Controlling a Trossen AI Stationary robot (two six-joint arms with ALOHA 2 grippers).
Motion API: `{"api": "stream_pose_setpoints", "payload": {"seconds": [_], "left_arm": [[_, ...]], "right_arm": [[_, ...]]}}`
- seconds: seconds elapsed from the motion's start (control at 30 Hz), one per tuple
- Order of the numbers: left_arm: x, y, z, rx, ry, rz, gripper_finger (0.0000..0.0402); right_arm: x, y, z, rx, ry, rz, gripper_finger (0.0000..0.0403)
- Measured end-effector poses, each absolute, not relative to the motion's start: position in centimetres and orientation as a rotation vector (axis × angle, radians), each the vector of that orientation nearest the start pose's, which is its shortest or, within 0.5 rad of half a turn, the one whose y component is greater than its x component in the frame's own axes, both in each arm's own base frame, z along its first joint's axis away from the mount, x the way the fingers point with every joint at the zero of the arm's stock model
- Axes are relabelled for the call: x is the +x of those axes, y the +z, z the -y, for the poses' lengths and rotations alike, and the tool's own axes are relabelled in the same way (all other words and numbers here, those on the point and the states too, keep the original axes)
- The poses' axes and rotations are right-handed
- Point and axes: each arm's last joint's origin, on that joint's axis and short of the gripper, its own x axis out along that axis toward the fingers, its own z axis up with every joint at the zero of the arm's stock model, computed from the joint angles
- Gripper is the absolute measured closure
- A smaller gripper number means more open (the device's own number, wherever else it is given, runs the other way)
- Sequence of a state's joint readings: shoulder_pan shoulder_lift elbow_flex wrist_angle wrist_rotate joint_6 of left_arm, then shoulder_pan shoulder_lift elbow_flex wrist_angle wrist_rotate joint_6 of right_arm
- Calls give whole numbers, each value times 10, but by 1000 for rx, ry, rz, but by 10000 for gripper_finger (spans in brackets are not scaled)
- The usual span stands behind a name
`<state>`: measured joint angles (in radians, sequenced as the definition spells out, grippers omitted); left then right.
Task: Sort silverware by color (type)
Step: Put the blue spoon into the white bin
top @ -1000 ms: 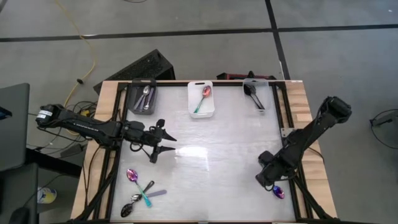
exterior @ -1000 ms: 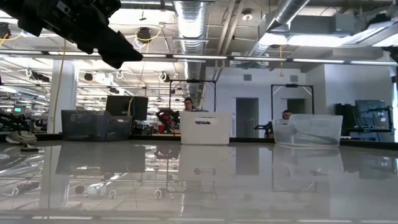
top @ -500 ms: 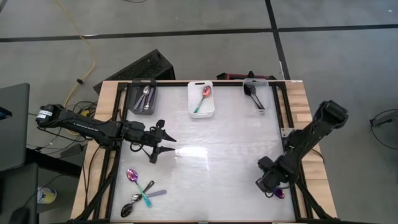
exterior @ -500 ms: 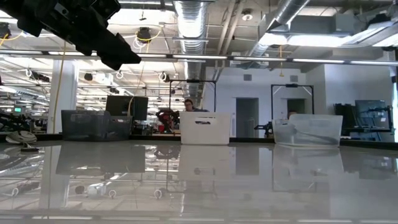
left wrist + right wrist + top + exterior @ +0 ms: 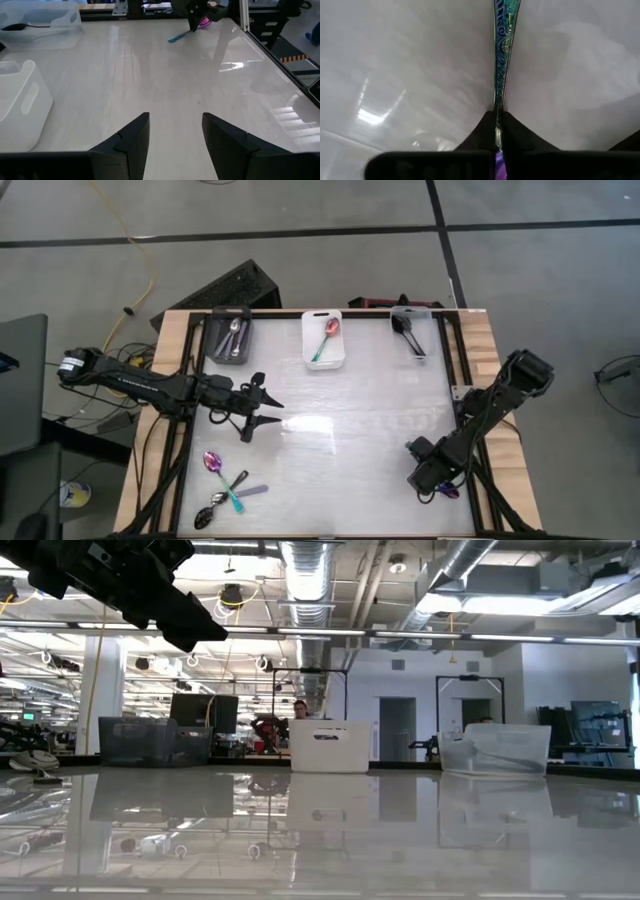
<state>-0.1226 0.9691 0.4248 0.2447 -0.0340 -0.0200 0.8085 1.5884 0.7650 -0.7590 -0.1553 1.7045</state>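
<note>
An iridescent spoon (image 5: 449, 491) with a pink-purple bowl and a teal handle (image 5: 178, 37) lies near the table's right near corner. My right gripper (image 5: 427, 479) stands over it, pointing down, shut on it. My left gripper (image 5: 175, 134) waits open above the table's left middle, with nothing between its fingers. Three more spoons, purple (image 5: 212, 462), teal-handled (image 5: 238, 491) and black (image 5: 208, 511), lie at the near left. Silver spoons lie in the dark bin (image 5: 232, 338), an iridescent one in the white bin (image 5: 324, 339), a black one in the clear bin (image 5: 411, 331). My right gripper pinches the spoon's handle where it narrows toward the bowl (image 5: 498, 116), between its two fingers. The fingers come from above, pointing down, one on each side of the handle. The teal handle (image 5: 505, 30) runs out in front of them, along the table; the purple bowl (image 5: 498, 163) shows behind them.
The three bins stand in a row along the far edge. Black frame rails (image 5: 455, 355) run along the table's left and right sides, the right one close beside my right arm. The white tabletop (image 5: 340, 430) between the arms is bare.
My right gripper has sunk and gone a little toward the table's near edge, down onto the iridescent spoon. The spoon lies where it was.
</note>
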Motion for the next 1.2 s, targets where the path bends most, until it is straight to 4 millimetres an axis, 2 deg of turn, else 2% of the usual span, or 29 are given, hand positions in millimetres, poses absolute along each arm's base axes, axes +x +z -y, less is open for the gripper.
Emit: {"api": "stream_pose_setpoints", "payload": {"seconds": [0.13, 0.3, 0.5, 0.67, 0.8, 0.9, 1.07, 1.2], "left_arm": [[202, 217, 24, 3, -85, -299, 235], [202, 217, 24, 2, -85, -299, 235], [202, 217, 24, 10, -86, -299, 235], [202, 217, 24, 6, -88, -300, 235], [202, 217, 24, -1, -87, -300, 235], [202, 217, 24, -29, -83, -302, 235], [201, 213, 25, -75, -86, -347, 235], [199, 210, 28, -85, -95, -378, 235]], "right_arm": [[164, 146, -172, 654, -634, -1513, 379], [189, 172, -176, 448, -468, -1259, 379], [228, 210, -175, 18, -252, -1034, 379], [262, 236, -156, -394, -122, -914, 379], [292, 250, -124, -818, -5, -879, 379], [313, 256, -89, -1085, 30, -860, 379], [339, 270, -15, -1371, -16, -846, 371], [344, 279, 50, -1472, -22, -806, 370]]}}
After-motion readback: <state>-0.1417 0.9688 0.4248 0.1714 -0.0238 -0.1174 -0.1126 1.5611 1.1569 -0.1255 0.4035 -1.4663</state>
